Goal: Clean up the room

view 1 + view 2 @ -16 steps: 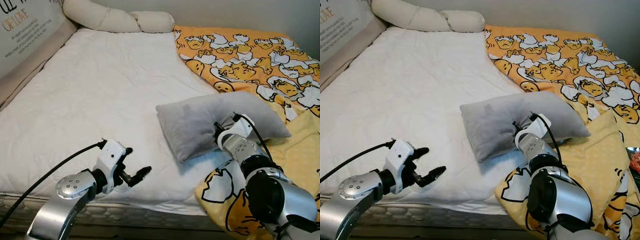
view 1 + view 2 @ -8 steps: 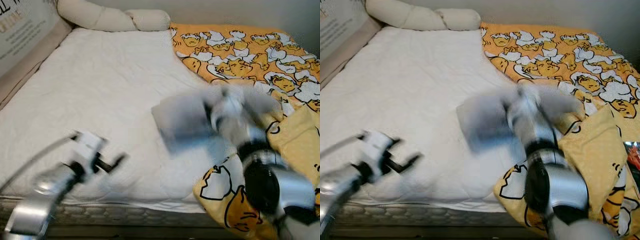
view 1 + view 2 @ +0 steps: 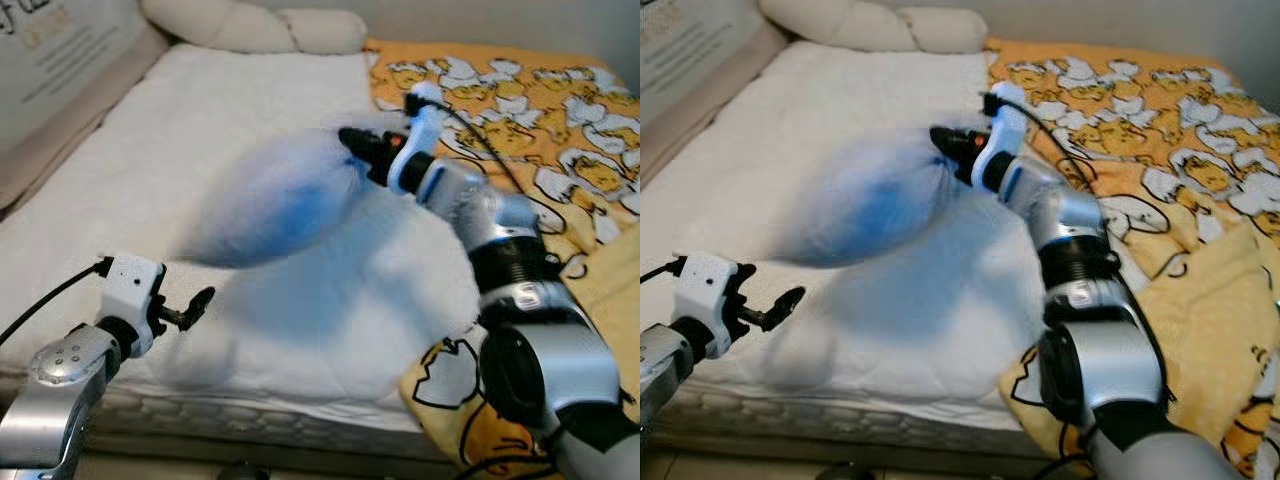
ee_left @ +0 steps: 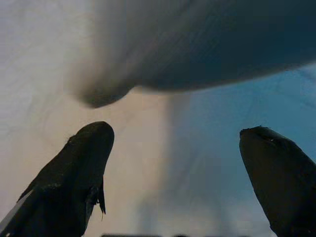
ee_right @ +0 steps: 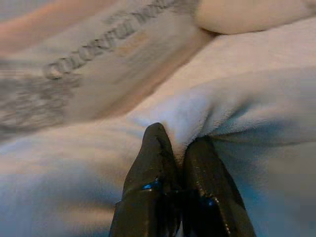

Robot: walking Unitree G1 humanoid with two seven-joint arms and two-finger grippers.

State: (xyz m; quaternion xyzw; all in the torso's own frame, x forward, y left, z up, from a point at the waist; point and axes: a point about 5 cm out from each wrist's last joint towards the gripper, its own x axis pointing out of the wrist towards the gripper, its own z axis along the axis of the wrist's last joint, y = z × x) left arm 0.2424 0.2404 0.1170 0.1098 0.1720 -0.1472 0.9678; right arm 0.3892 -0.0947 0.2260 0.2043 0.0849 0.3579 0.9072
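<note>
The right hand is stretched out over the middle of the bed, its two black fingers pinched tight on the grey pillow. The pillow hangs off the mattress in the air — a blurred shape with its shadow on the white sheet beneath it. In the right wrist view the fabric bunches just past the closed fingertips, with a printed headboard cushion beyond. The left hand hovers near the bed's front edge, fingers spread wide and gripping nothing — the pillow's underside looms above it in the left wrist view. A yellow cartoon-print blanket covers the bed's right side, and a long cream bolster lies at the head.
</note>
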